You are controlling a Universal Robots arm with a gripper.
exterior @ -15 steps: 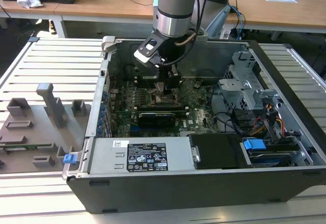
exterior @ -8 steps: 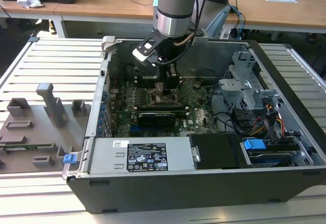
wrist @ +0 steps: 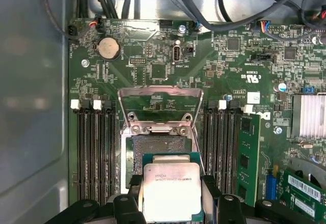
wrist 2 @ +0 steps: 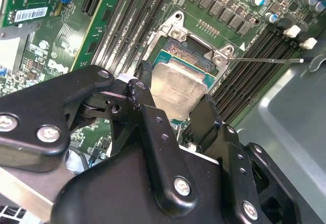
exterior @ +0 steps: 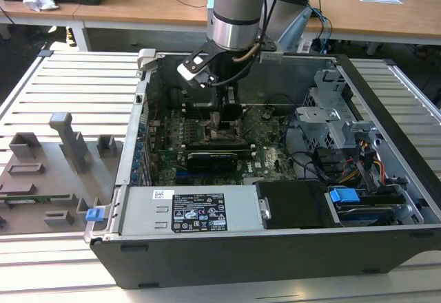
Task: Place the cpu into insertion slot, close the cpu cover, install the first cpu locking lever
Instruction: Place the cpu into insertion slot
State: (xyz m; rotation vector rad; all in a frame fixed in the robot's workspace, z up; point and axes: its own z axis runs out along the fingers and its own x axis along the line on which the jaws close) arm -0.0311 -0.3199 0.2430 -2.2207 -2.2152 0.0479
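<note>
- Closest to the lens in the second wrist view, your claw (wrist 2: 174, 102) is narrowed onto the chip (wrist 2: 175, 84). One black finger (wrist 2: 144, 84) presses against each of two opposite edges, and nothing else is in its grip.
- You are on the first step, by my reading: placing the chip. In the first wrist view it hangs over one edge of the socket (wrist: 158, 145), overlapping the frame but not seated. Much of the dark contact field is uncovered.
- Your cover plate (wrist: 161, 89) stands swung up at the socket's far end, with green board showing through its window. Closing it has not begun.
- A thin wire lever (wrist 2: 265, 59) lies out beside the socket, across the memory slots (wrist 2: 254, 43), unlatched.
- Seating the chip, I'd judge, calls for squaring its edges to the socket frame and keeping it level. Whether it is tilted now you cannot settle from these views.
- In the exterior view, your arm (exterior: 238, 14) comes down at the upper centre of the frame into the open computer case (exterior: 275, 248), which sits on the slatted table (exterior: 62, 76).
</note>
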